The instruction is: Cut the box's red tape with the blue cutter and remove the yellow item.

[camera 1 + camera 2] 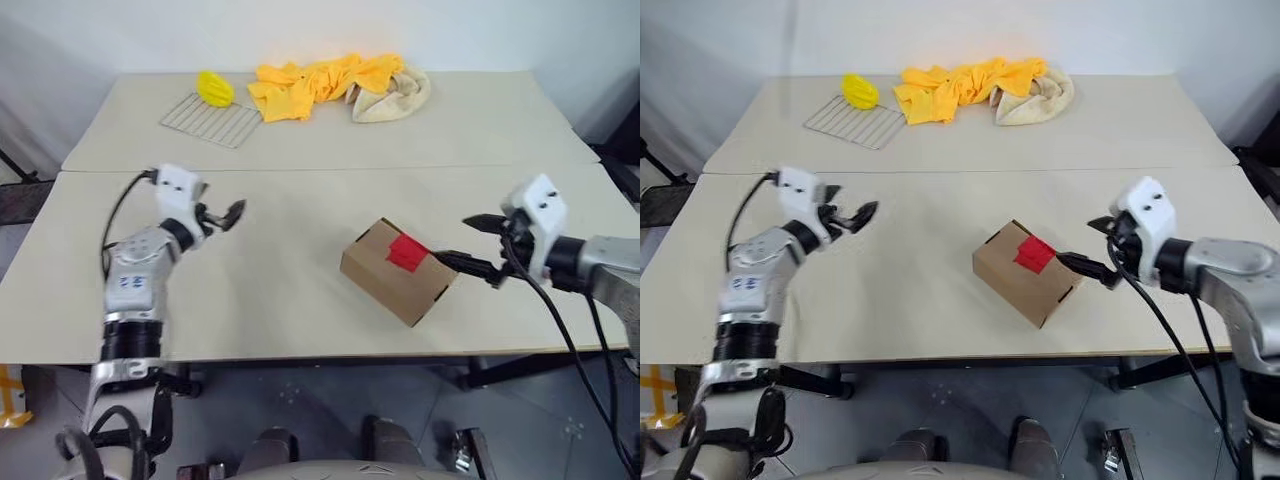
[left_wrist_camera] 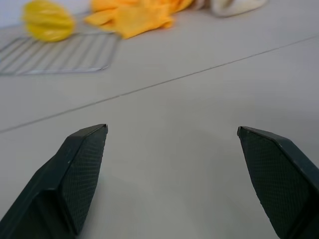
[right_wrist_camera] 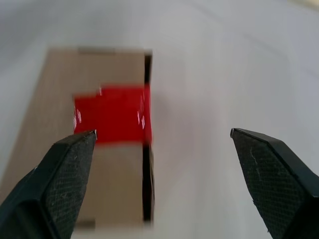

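Left eye view: one box, one red tape; both grippers' jaws released.

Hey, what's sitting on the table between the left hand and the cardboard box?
Nothing: in the left eye view, only bare table separates the left hand from the box.

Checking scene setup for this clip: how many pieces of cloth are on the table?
2: a yellow cloth bunched at the far edge, and a beige cloth touching its right end. More could be hidden under the pile.
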